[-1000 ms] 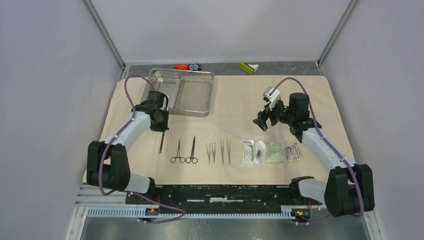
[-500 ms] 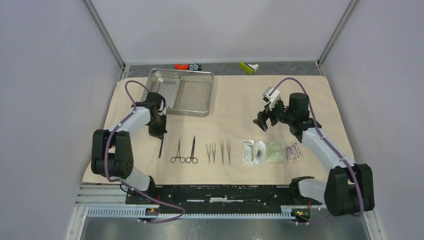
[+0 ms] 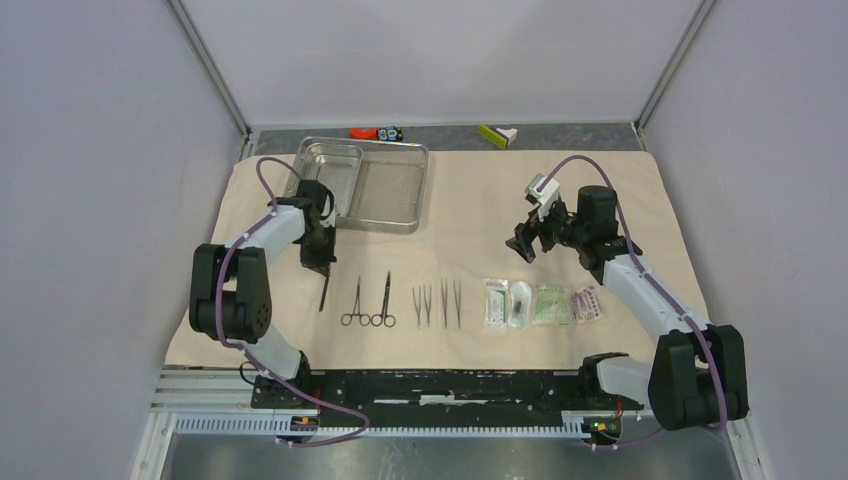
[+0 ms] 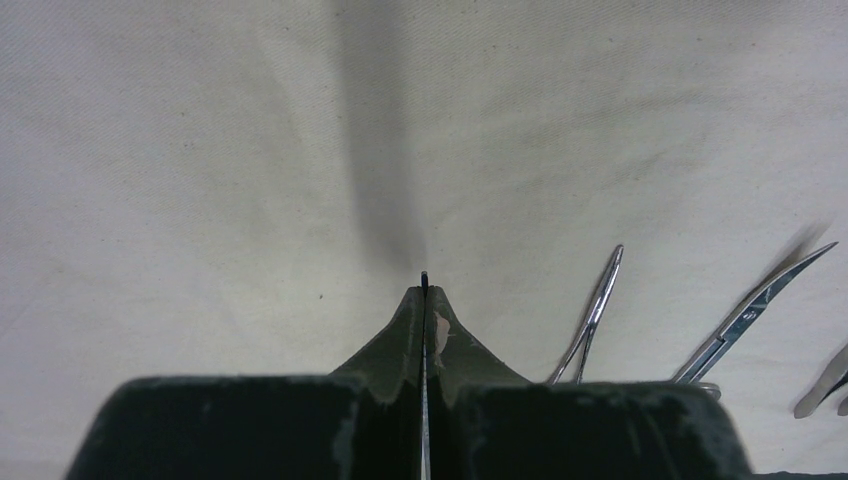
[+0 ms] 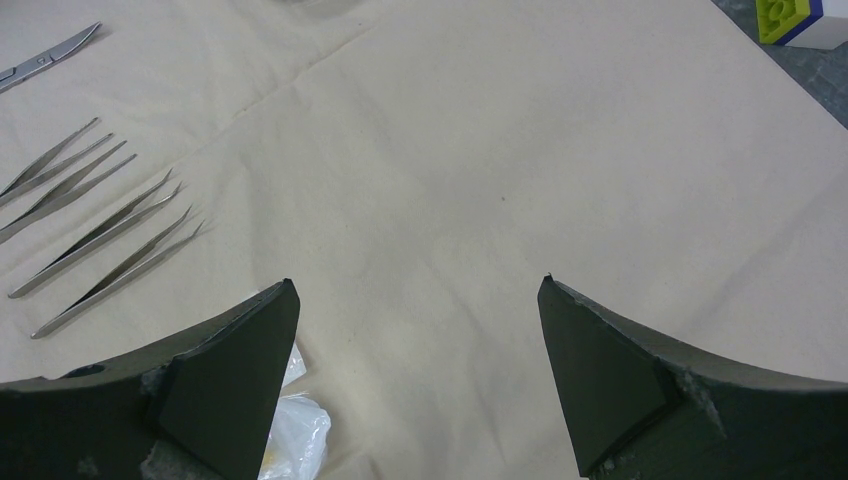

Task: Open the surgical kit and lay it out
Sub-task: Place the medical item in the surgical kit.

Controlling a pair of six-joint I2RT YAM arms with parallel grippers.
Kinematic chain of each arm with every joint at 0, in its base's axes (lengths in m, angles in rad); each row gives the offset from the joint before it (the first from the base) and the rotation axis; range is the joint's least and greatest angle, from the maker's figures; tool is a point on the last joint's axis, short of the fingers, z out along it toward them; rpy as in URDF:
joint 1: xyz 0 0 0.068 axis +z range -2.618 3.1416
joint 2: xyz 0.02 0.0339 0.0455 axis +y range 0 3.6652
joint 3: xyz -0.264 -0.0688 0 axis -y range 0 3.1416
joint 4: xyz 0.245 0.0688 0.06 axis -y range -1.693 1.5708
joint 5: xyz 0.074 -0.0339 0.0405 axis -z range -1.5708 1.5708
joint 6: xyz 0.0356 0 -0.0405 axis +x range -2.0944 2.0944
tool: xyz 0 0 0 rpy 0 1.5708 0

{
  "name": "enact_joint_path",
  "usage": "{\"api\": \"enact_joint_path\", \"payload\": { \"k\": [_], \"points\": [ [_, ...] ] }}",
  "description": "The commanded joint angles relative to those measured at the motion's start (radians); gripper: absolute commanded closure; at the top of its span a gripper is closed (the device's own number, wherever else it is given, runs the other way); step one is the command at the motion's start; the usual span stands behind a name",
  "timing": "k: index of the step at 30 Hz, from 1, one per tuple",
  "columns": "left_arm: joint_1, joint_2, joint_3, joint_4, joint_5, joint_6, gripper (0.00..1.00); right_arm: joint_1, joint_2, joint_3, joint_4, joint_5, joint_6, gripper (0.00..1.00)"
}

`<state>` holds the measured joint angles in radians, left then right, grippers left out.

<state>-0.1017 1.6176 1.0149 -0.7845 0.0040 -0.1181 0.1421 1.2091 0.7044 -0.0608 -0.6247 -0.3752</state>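
On the cloth's far-left — steel tray (image 3: 392, 192), smaller inner tray (image 3: 338, 163)

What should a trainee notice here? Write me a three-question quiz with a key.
1. How many sealed packets lie in a row on the cloth?
2. True or false: the right gripper is shut.
3. What is the left gripper shut on? A) a thin metal instrument B) a packet C) nothing

Key: 1 four. 2 false, its jaws stand wide open and empty. 3 A.
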Motion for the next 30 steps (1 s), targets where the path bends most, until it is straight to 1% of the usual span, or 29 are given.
{"api": "enact_joint_path", "payload": {
  "k": [1, 8, 9, 21, 30],
  "points": [
    [-0.001, 0.032, 0.053, -0.013, -0.001, 0.052, 0.98, 0.003, -0.007, 0.001, 0.026, 0.0, -0.013, 0.03],
    [-0.002, 0.038, 0.049, 0.007, -0.001, 0.061, 0.98, 0.003, -0.003, 0.003, 0.023, 0.0, -0.019, 0.03],
    [0.0, 0.034, 0.047, 0.013, -0.026, 0.064, 0.98, 0.004, -0.002, 0.003, 0.024, -0.002, -0.02, 0.03],
    [-0.001, 0.009, 0.015, 0.077, -0.052, 0.069, 0.98, 0.002, 0.009, 0.009, 0.015, -0.001, -0.024, 0.03],
    [-0.001, 0.064, 0.046, 0.026, -0.052, 0.096, 0.98, 0.003, 0.009, 0.009, 0.011, -0.001, -0.025, 0.03]
  ]
}}
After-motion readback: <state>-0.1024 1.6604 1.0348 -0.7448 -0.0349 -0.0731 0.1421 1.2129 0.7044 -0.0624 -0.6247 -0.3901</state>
